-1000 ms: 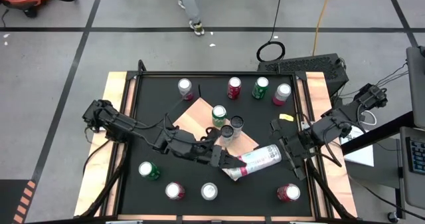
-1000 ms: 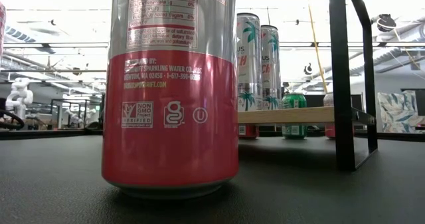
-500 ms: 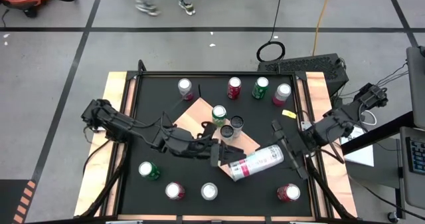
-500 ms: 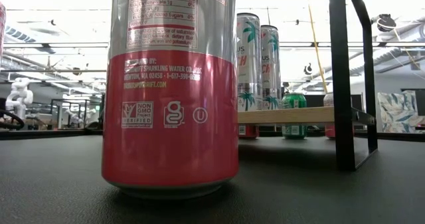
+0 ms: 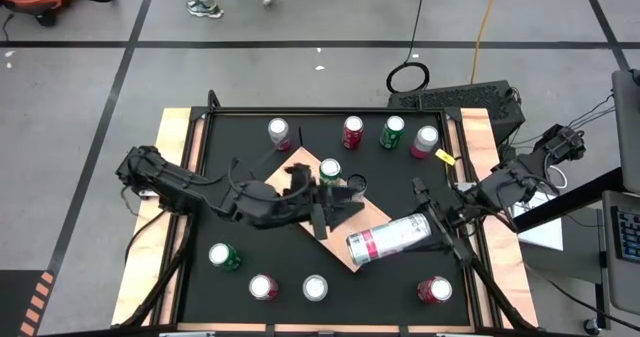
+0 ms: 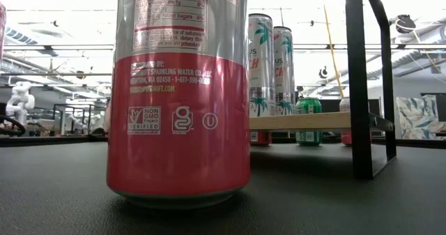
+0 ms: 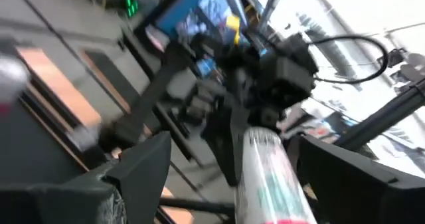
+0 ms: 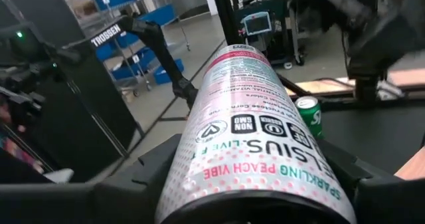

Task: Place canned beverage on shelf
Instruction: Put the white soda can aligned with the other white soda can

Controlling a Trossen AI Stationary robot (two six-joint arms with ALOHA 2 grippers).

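A silver-and-pink peach can [image 5: 385,241] lies level in the air over the near right corner of the shelf [image 5: 280,177], a tan board with black corner rods. My right gripper [image 5: 428,227] is shut on it. My left gripper [image 5: 328,215] hovers open above the shelf, just off the can's free end. In the left wrist view its fingers [image 7: 143,167] stand either side of the can [image 7: 269,177] without touching it. A green can [image 5: 330,170] and two tall cans [image 6: 260,64] stand on the shelf. My right gripper pinches the can's round sides [image 8: 182,161] between its two fingers, at the end toward the table's right edge. The fingers come level from the right and lie along the can. The can sticks out level beyond them, lifted clear of the shelf.
Cans stand along the table's far side [image 5: 353,132] and near side [image 5: 264,287]. One pink can [image 6: 178,95] stands close before the low camera. A black shelf rod [image 6: 359,81] rises at the right. A person walks on the floor beyond the table.
My left gripper has drawn away from the can's free end, toward the table's far side and up, and has rolled about its own line. My right gripper has rolled too, turning the can about its length while the can stays level over the shelf's corner.
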